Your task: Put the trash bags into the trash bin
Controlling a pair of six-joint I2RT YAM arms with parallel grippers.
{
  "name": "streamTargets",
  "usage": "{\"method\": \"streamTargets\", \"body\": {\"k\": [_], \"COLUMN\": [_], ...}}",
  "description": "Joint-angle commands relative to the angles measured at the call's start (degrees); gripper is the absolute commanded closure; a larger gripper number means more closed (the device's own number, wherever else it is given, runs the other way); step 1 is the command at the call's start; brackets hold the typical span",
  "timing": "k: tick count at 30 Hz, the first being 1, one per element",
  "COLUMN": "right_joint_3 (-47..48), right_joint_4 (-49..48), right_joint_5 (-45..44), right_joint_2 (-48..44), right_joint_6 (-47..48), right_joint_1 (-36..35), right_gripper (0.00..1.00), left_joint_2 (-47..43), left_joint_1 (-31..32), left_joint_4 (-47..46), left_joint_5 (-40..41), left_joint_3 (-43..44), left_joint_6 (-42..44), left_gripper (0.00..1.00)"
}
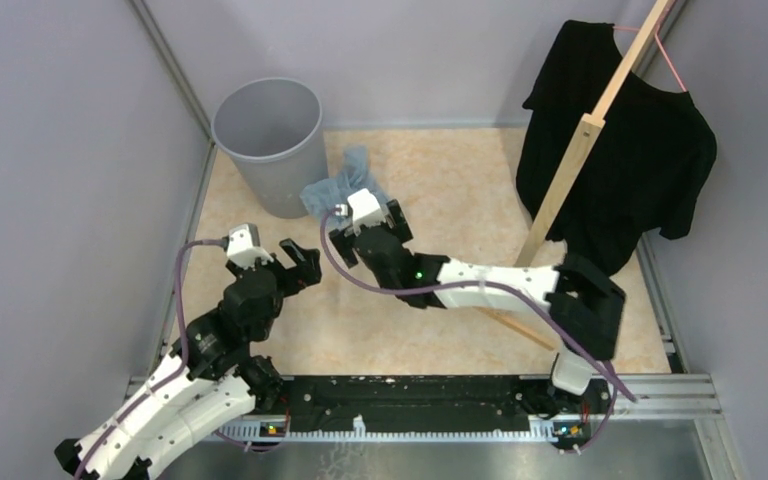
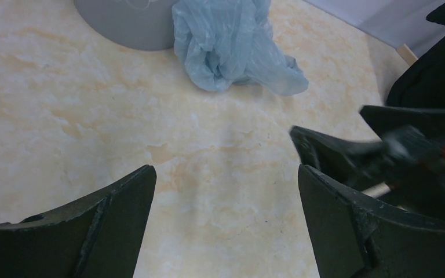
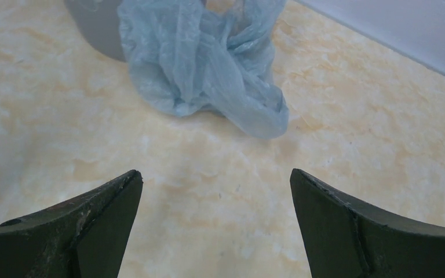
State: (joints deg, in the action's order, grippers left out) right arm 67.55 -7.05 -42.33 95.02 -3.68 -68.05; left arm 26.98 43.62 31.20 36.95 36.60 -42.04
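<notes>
Jaws spread wide on the right gripper (image 3: 214,175), pinching nothing, aimed at bare table (image 3: 46,116) just short of the trash bags (image 3: 203,63). Same wide, empty spread on the left gripper (image 2: 225,169), farther back from the bags. Bags crumpled in one pale blue heap against the foot of the grey trash bin (image 1: 278,170). Probably feather-light, soft, crinkly, slippery film; best pinched at a thick bunched fold near the heap's middle. Right arm stretched low across the table toward the heap; left arm bent, angled the same way, alongside.

Black T-shirt (image 1: 650,150), leaning wooden stick (image 1: 572,180)
</notes>
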Motion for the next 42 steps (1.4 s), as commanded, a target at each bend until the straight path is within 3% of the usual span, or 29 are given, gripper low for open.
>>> {"method": "streamTargets", "body": {"k": [1,6,12,15,19,22,28,32,37,42], "right_joint_3": [9.7,20.9,20.0,17.1,12.3,9.3,-5.4,-12.1,-11.7,-12.3], "right_joint_4": [-8.3,-6.4,-9.9,-13.4,-14.2,-12.1,-23.3,-28.4,-27.3,-29.2], "right_joint_5": [2.0,2.8,12.1,24.7,35.2,43.4,55.6,53.0,52.2,55.2], "right_joint_2": [11.7,21.8,24.6,24.1,22.3,18.9,9.1,4.4,4.5,4.2], "right_joint_6": [0.1,-0.1,0.7,1.9,3.4,3.4,1.6,2.6,3.2,2.6], "right_joint_1": [4.5,8.4,13.7,17.1,19.1,18.8,16.9,13.9,13.4,13.4], "right_gripper": [0.01,0.01,0.04,0.23,0.79,0.98,1.00,0.95,0.96,0.96], "left_joint_2": [2.2,5.9,3.9,3.9,7.2,10.1,15.1,19.8,23.1,27.0], "left_joint_1": [0.0,0.0,0.0,0.0,0.0,-0.1,-1.4,-7.5,-17.2,-19.5], "left_joint_4": [-1.4,-1.5,-3.7,-2.9,-0.7,-0.2,-3.1,-1.1,-2.9,-3.6], "left_joint_5": [-1.4,-3.2,-2.0,-1.2,-1.1,-2.5,-7.2,-12.4,-26.6,-28.8], "left_joint_3": [3.8,6.6,4.3,4.0,5.0,4.5,3.4,5.9,9.5,8.9], "left_joint_6": [9.7,15.8,17.6,15.9,13.6,11.0,5.2,3.7,6.4,6.1], "left_gripper": [0.02,0.02,0.02,0.02,0.02,0.02,0.02,0.02,0.02,0.02]}}
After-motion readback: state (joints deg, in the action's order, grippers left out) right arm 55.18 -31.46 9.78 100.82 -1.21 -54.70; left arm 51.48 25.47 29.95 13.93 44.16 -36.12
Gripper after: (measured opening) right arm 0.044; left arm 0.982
